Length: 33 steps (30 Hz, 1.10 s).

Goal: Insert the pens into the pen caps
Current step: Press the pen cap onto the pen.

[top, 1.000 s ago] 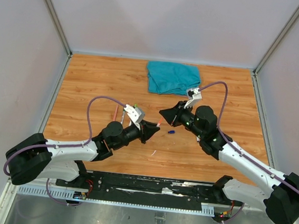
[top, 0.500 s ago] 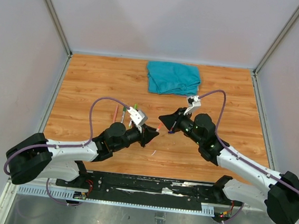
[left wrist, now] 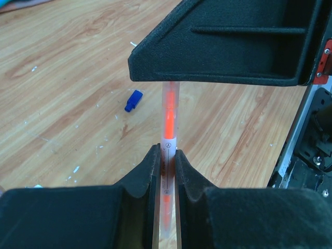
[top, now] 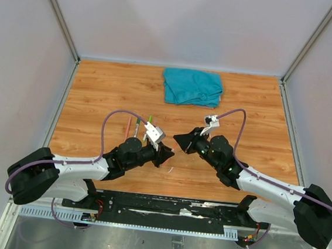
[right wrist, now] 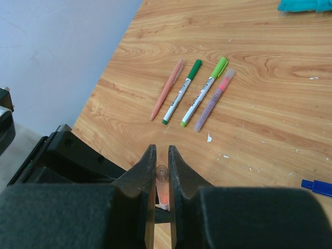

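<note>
Left wrist view: left tool (left wrist: pixel 166 151) clamped tight on barrel of the orange pen (left wrist: pixel 169 122), held above the bench (left wrist: pixel 62 78). Right tool (right wrist: pixel 162 151) pressed together on the clear cap (right wrist: pixel 162 172) at far end of same pen. Lying apart on bench: blue cap (left wrist: pixel 134 100), four other pens (right wrist: pixel 180 92) in a row.
</note>
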Motion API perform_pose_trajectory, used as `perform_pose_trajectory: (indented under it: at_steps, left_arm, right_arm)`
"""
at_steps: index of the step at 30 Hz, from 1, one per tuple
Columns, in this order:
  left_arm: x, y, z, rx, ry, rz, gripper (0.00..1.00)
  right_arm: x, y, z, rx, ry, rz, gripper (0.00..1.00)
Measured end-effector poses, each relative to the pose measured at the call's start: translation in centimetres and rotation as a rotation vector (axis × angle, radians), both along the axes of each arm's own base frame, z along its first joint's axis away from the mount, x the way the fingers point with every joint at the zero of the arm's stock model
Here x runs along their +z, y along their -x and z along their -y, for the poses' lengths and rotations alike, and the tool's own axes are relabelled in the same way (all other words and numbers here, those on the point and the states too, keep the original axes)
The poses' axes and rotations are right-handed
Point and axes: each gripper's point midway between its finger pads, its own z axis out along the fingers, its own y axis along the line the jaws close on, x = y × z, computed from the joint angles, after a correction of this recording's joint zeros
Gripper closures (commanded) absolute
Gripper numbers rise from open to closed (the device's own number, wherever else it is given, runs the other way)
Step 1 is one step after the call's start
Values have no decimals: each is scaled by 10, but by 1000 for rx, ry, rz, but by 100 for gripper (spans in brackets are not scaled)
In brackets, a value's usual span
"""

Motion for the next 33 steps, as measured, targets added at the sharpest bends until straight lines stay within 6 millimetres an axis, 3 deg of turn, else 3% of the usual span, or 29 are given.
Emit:
perform_pose_trajectory:
  at_steps: [9,18,33]
  left_arm:
    - [-9,3,-2,-8,-30,-23,99]
    - [-17,9,-3,-25,-47,-38,99]
    - [-30,12,-7,-24,-88,-67,100]
  right_arm:
    - [-9,4,-1,-12,22,33,99]
    - [-12,16,-12,99,-6,139,99]
    - [-34,12,-9,-41,47,-34,99]
